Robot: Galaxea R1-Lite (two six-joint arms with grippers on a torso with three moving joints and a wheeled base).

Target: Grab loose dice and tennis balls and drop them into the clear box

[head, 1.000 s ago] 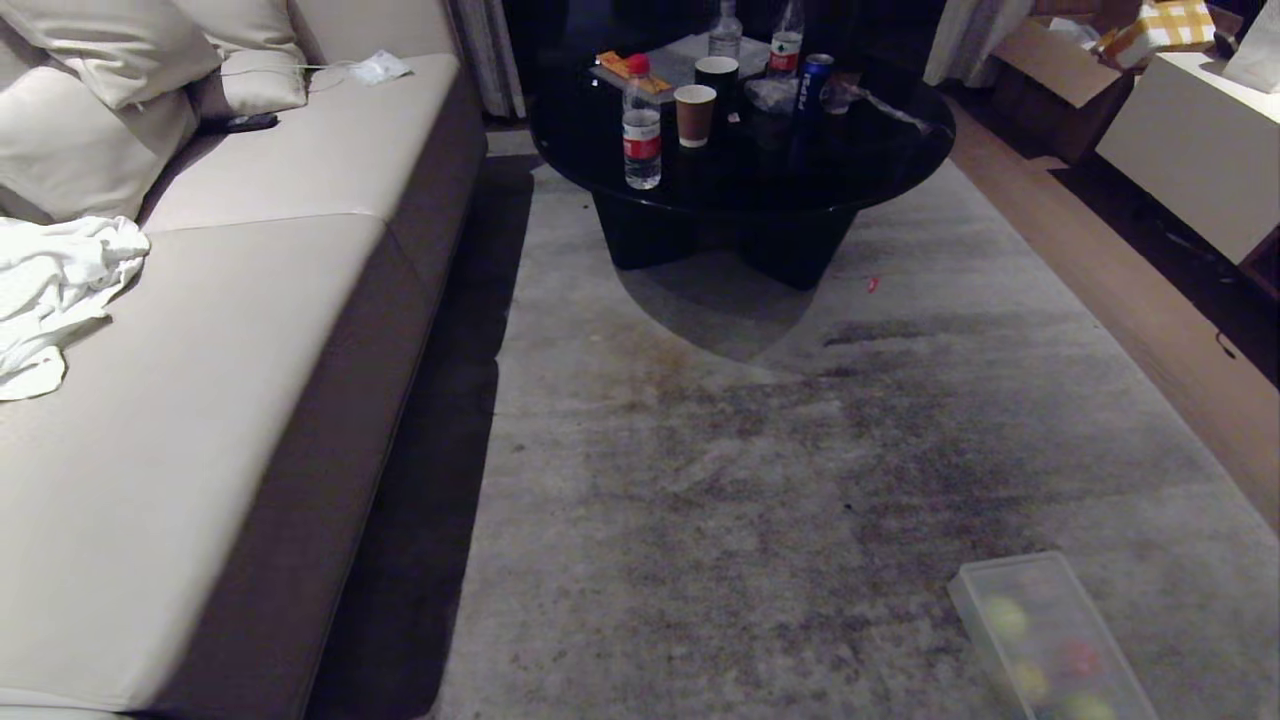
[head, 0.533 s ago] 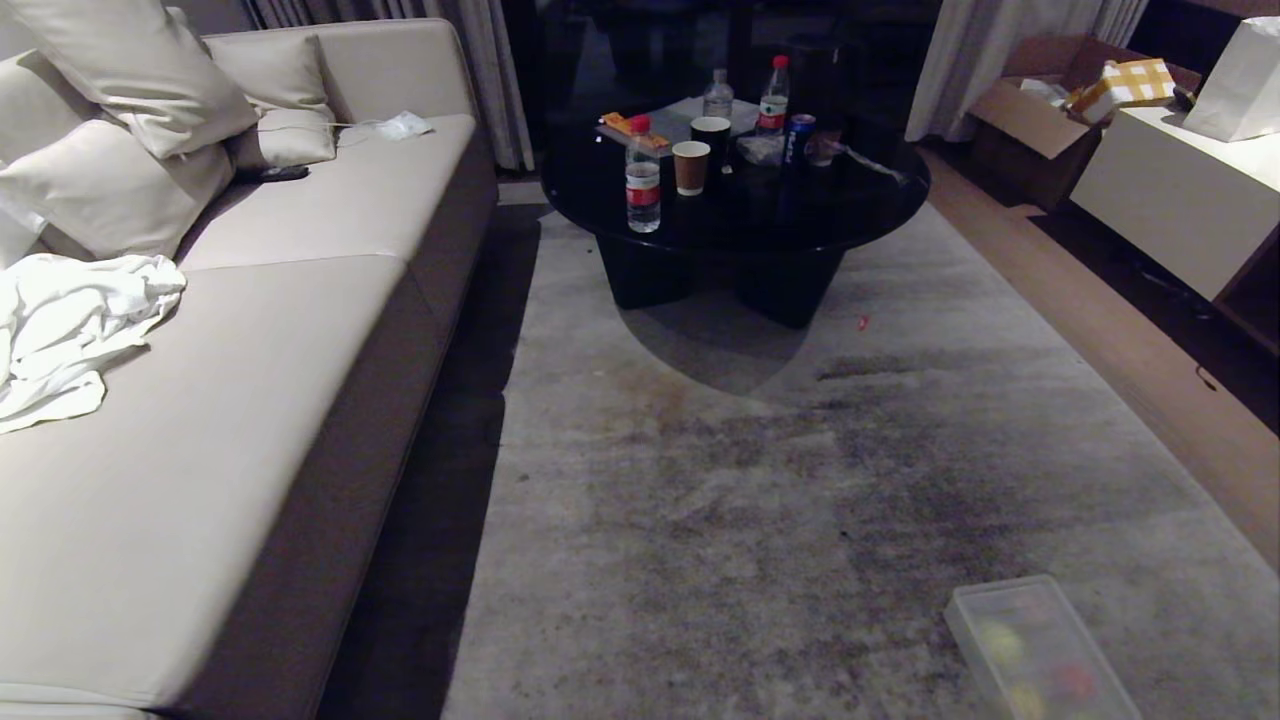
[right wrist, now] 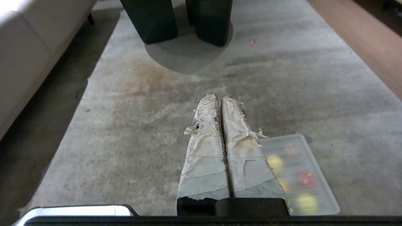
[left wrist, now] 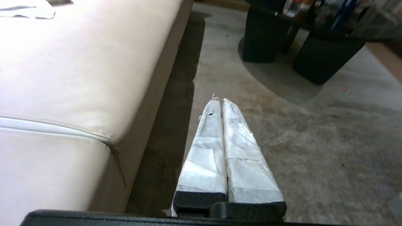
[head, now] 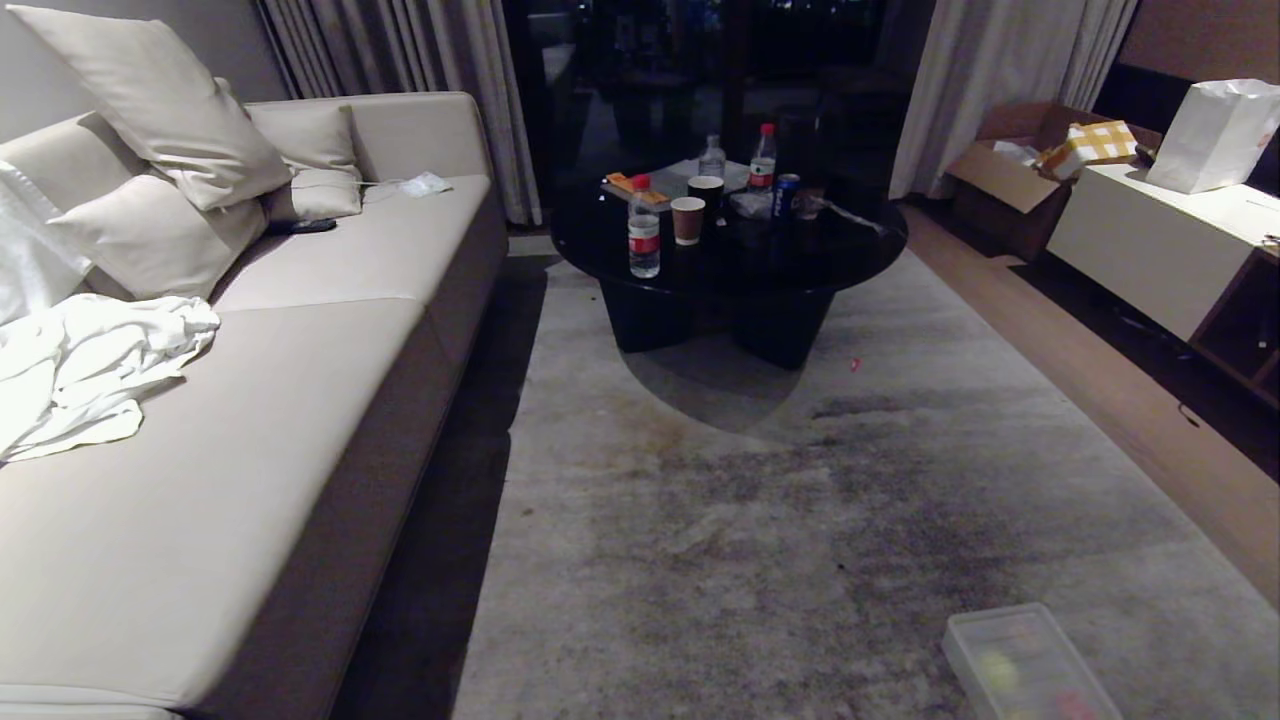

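The clear box [head: 1020, 665] lies on the grey rug at the lower right edge of the head view. In the right wrist view the clear box [right wrist: 301, 171] sits just beside and beyond my right gripper [right wrist: 219, 96]. Blurred yellow [right wrist: 275, 162], red [right wrist: 307, 178] and yellow-green [right wrist: 304, 201] shapes show inside it; I cannot tell dice from tennis balls. No loose dice or tennis balls show on the rug. My right gripper is shut and empty. My left gripper [left wrist: 219, 100] is shut and empty, hanging over the rug beside the sofa. Neither arm shows in the head view.
A beige sofa [head: 250, 420] with cushions and a white cloth [head: 80, 370] runs along the left. A black round table [head: 730, 250] with bottles and cups stands ahead on the rug. A white sideboard [head: 1150, 240] and a cardboard box [head: 1000, 170] stand at the right.
The whole head view has tilted upward: sofa, table and box slid down the picture and the curtains came into sight. Nothing in the room moved, and both grippers stayed still.
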